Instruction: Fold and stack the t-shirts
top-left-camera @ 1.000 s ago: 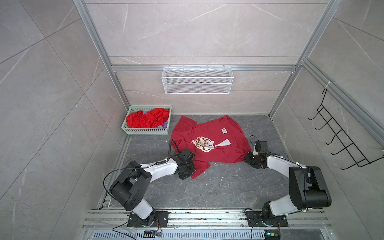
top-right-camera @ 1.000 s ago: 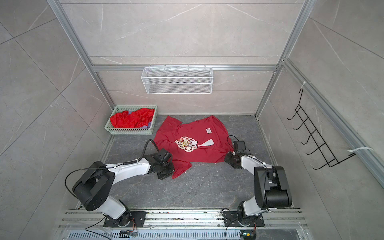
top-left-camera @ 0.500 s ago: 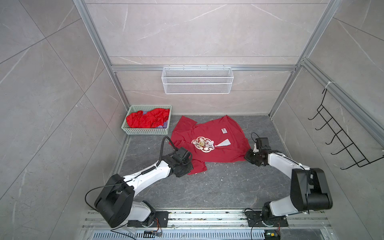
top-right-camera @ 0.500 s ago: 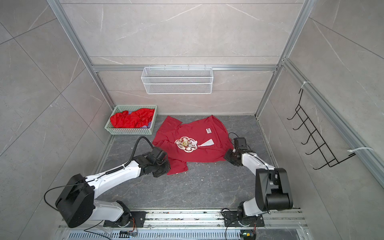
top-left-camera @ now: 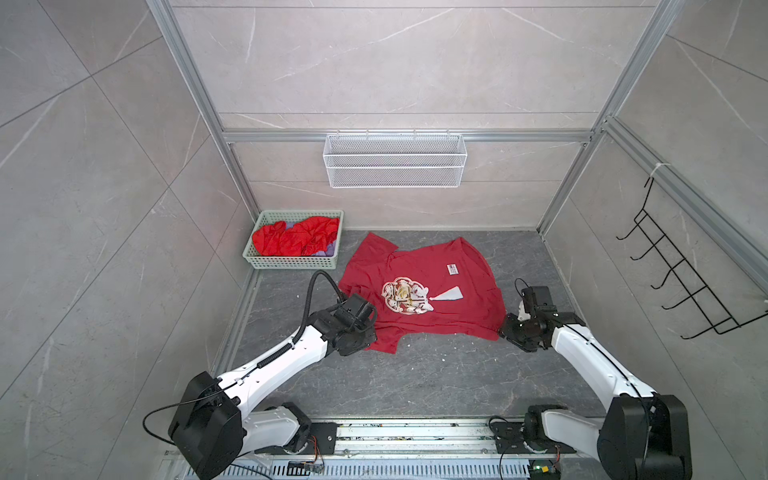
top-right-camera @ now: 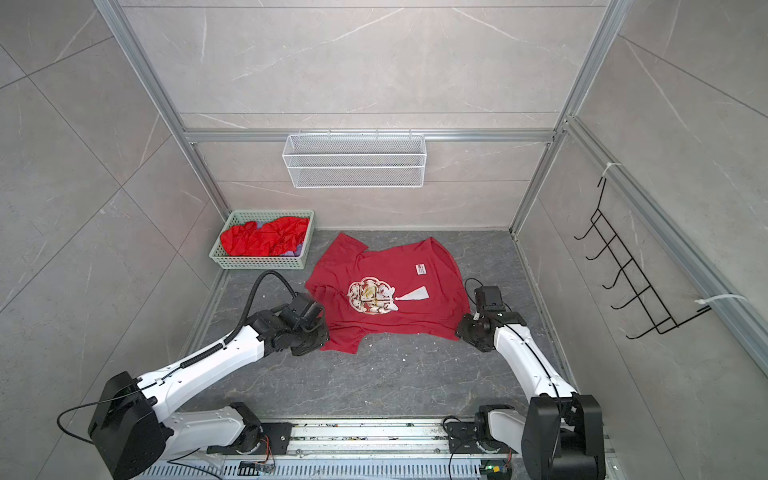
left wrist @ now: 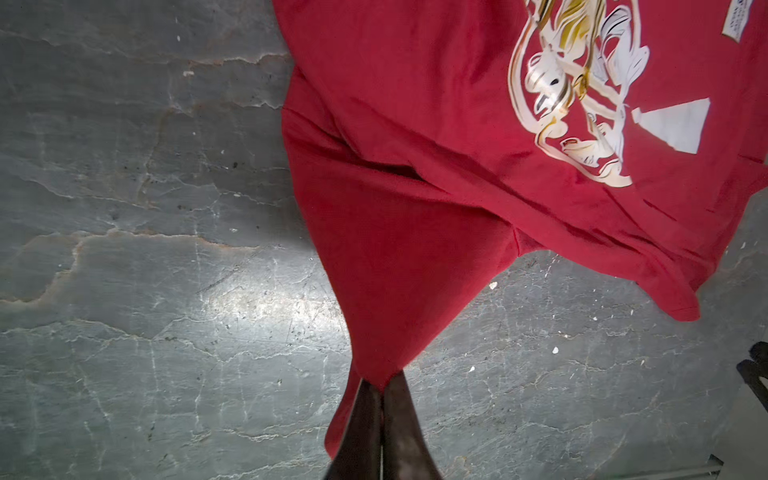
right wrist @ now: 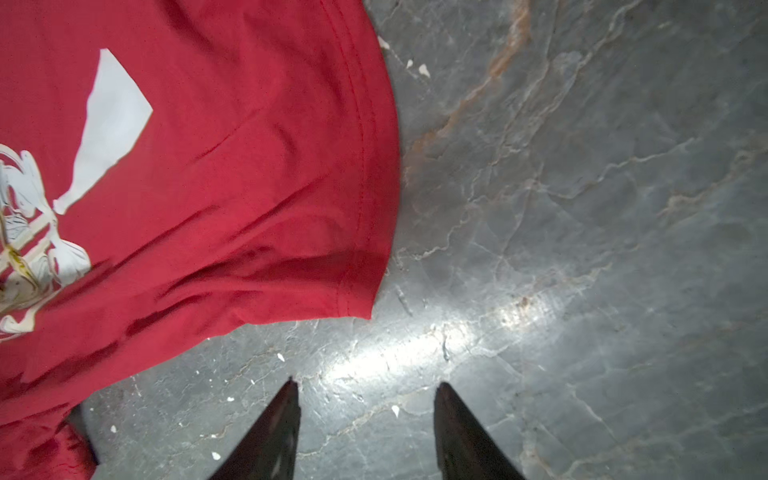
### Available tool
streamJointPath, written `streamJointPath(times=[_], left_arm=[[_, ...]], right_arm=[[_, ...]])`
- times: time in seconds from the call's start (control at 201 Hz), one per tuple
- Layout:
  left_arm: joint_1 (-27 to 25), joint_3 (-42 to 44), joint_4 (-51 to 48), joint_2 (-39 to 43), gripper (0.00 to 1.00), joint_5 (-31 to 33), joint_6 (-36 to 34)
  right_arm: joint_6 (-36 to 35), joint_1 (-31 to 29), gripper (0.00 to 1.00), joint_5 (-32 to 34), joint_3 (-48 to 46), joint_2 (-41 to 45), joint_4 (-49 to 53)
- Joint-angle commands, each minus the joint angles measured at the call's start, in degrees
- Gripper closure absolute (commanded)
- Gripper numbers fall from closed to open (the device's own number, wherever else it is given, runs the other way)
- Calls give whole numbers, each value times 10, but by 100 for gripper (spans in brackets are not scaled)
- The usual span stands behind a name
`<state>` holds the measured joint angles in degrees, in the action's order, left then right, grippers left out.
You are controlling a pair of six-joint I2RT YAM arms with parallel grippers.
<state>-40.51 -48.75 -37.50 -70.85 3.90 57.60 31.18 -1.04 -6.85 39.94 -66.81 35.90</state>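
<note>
Progress: we see no fold and no stack; the crimson t-shirt (top-left-camera: 419,291) lies spread print-up on the floor (top-left-camera: 415,382).
Left gripper (left wrist: 381,384): jaws pinched on what looks like a sleeve tip.
Right gripper (right wrist: 368,384): jaws apart, empty, just short of the hem corner.
Left: every fold, plus the red shirts (top-left-camera: 295,239) heaped in the green basket (top-left-camera: 291,262).
Hidden: we can't count the basket shirts.

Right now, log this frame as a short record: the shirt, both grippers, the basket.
shirt: crimson t-shirt lying print-up on the grey tabletop, rumpled at the end held by the left gripper
left gripper: shut, pinching a point of the shirt's fabric
right gripper: open, empty, just off the shirt's hem corner
basket: green basket at rear left, crumpled red shirts inside
</note>
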Motion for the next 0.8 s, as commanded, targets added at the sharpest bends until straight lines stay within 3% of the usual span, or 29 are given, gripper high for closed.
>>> streamJointPath(times=[0.0, 0.443, 0.488, 0.563, 0.622, 0.682, 0.797], left_arm=[[-2, 1, 2, 0, 100, -11, 3], [-2, 9, 23, 4, 100, -12, -4], [-2, 13, 29, 7, 100, -11, -5], [-2, 17, 38, 16, 100, -10, -4], [-2, 14, 41, 26, 100, -6, -8], [-2, 2, 28, 41, 100, 10, -20], [-1, -35, -20, 74, 100, 51, -46]], right_arm=[[40, 1, 48, -32, -38, 7, -53], [106, 0, 54, -59, -112, -104, -242], [114, 0, 62, -51, -116, -123, -263], [126, 0, 86, -37, -113, -139, -277], [130, -1, 95, -38, -106, -132, -275], [132, -1, 100, -39, -92, -102, -254], [92, 0, 100, -31, -12, -37, -132]])
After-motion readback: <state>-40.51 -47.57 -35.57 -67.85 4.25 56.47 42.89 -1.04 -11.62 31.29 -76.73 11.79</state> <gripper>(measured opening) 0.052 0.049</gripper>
